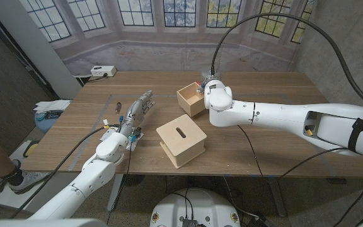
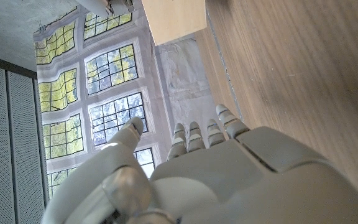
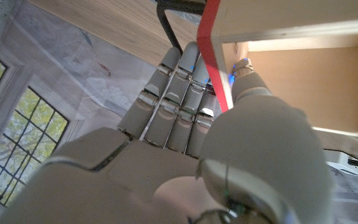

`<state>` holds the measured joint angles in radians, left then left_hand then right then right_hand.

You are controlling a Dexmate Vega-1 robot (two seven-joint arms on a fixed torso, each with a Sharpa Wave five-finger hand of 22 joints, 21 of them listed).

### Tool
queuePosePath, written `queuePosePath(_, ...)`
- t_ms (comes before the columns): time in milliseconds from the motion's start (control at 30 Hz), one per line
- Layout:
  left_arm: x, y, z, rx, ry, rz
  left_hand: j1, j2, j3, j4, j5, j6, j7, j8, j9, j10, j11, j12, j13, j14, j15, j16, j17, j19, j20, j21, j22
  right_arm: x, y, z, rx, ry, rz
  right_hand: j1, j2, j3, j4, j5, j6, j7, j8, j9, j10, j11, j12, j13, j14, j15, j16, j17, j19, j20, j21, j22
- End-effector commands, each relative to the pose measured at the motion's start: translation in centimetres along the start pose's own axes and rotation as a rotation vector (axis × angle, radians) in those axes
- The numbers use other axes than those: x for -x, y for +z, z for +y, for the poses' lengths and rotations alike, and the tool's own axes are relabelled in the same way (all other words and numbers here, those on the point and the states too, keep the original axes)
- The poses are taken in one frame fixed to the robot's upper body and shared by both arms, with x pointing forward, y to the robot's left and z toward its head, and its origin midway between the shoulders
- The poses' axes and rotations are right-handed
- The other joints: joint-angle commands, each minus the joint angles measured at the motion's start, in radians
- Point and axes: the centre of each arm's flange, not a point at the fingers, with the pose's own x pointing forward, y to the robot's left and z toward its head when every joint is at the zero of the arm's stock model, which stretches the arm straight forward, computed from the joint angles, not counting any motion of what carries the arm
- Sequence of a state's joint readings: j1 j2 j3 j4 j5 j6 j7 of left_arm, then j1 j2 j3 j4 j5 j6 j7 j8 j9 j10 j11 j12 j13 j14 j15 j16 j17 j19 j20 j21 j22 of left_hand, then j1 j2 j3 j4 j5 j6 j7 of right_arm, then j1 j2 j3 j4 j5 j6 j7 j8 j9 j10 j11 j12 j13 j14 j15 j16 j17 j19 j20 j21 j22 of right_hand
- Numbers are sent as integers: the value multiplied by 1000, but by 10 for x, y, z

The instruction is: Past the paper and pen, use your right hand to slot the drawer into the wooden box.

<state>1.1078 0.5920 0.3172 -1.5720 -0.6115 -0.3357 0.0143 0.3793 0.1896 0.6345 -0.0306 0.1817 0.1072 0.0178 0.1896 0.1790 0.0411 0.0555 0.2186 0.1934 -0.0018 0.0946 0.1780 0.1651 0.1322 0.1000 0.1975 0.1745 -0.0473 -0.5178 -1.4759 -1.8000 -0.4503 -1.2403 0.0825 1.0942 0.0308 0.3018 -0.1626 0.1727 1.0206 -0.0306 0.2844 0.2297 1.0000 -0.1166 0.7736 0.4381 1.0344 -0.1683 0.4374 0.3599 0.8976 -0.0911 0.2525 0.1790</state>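
The drawer (image 1: pixel 191 99), an open-topped tray of pale, smooth plywood with thin square walls, is held in the air just above the centre of the head view, over the brown wood-grain table (image 1: pixel 276 94). The right robot hand (image 1: pixel 212 90), glossy white with grey segmented fingers, is gripping its right-hand wall: in the right wrist view the fingers (image 3: pixel 169 93) are lying pressed together on the outer face while the thumb (image 3: pixel 244 78) is hooking over the rim into the hollow of the drawer (image 3: pixel 303 68), beside a red strap (image 3: pixel 215 59). The wooden box (image 1: pixel 181 142), a squat cube of the same pale ply with a narrow dark slot cut in its flat top, is standing near the centre, just below the drawer and apart from it. The left robot hand (image 1: pixel 136 112) is stretching out at centre-left, fingers straight, close together and holding nothing.
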Motion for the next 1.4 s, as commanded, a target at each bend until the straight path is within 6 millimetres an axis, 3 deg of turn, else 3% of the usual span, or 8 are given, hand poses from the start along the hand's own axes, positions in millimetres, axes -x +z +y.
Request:
queuePosePath(33,1,4,-4,-8,-2,-4,8,-6,0,-4,9,3,0,-2,4,9,0,-1,1,9,5,3,4,8,-1,7,5,13,-19,2,14,0,-1,65,55,-4,0,6,23,-17,-2,2,8,-7,1,2,13,-66,-4,2,5,-3,-4,1)
queuePosePath(833,6,15,-13,-18,4,-43,11,-6,-2,-5,10,5,2,-2,4,9,1,-2,2,9,5,3,5,8,-1,7,5,40,-56,13,43,-10,10,68,58,-9,2,6,32,-21,-8,2,14,-9,1,2,23,-67,-12,10,7,-5,-6,1)
queuePosePath(1400,-2,19,-21,-19,-16,-42,13,-4,-2,-6,10,6,1,-2,5,9,0,-3,2,9,5,3,5,9,-2,7,5,56,-71,26,41,8,8,74,57,-10,0,7,37,-22,-11,2,19,-12,2,2,28,-68,-20,16,9,-6,-7,1)
